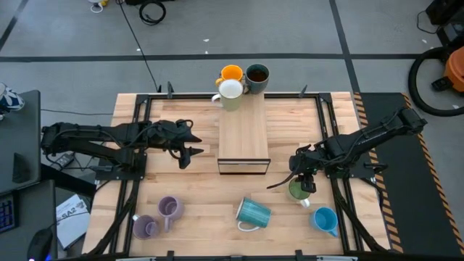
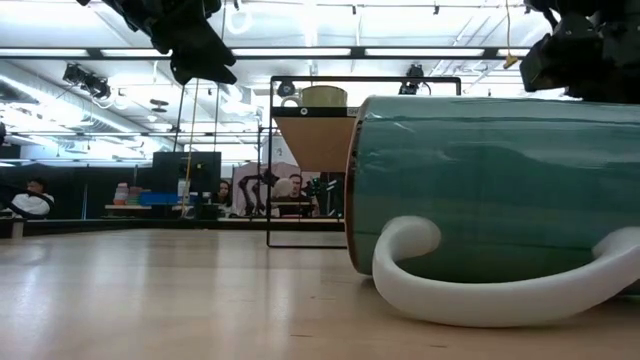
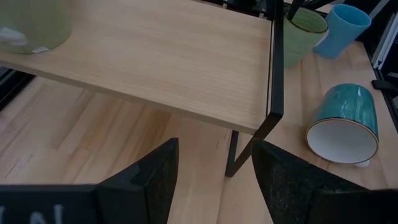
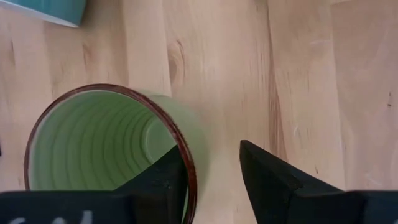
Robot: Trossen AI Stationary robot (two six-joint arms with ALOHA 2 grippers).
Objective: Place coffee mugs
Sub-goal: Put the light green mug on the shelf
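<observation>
While three ceramic mugs, orange [image 1: 231, 72], dark teal [image 1: 257, 75] and pale yellow-green [image 1: 230, 93], sit at the far end of the wooden shelf rack [image 1: 243, 134], five wait in front of it. Right gripper [image 1: 303, 180] straddles the green mug's [image 4: 106, 143] rim, not clamped. Left gripper [image 1: 190, 146] hovers beside the rack, half open, empty.

The high view looks straight down on the whole table [image 1: 196, 217]. The low view sits at tabletop level, very near the ribbed mug [image 2: 480, 190], which the left wrist view shares.
</observation>
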